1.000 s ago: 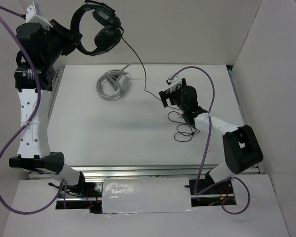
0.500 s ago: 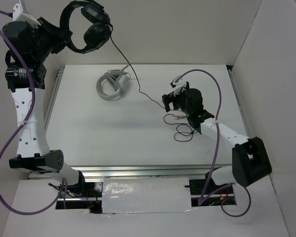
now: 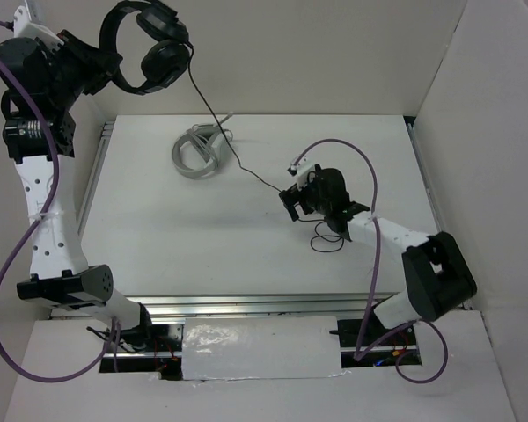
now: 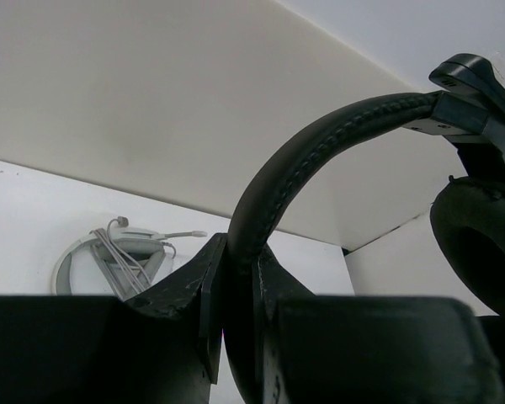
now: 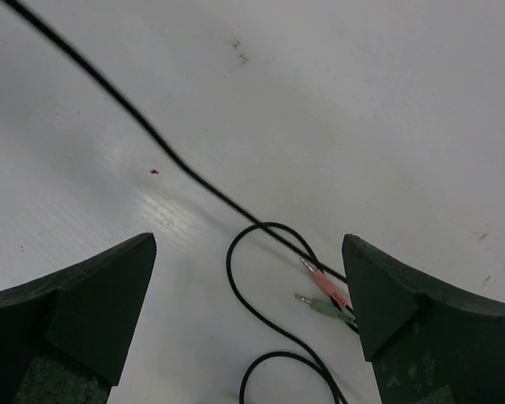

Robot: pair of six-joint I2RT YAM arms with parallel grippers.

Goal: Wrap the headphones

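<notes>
**Grippers and headphones in the wrapping task**

Left gripper (image 4: 240, 290): fingers clamped tight on the padded headband of the headphones (image 3: 163, 57), with nothing else in the grasp. Headphones lifted well clear of the table (image 3: 158, 229), at 11 o'clock in the overhead view, both earcups at 3 o'clock of the gripping fingers. Cable (image 3: 213, 123): one thin black line from the earcups toward 5 o'clock, just beside the grey-white headset at 11 o'clock on the table, then on toward the right arm. Right gripper (image 5: 248, 244): jaws spread wide, nothing held, low over the table near its middle. In the right wrist view, cable crossing the surface beneath the open fingers, no visible contact with either. Loose loops of cable flat on the table at 4 o'clock of that gripper. Pink plug (image 5: 326, 279) and green plug (image 5: 318, 306) side by side, near the right-hand finger in the wrist view.
</notes>
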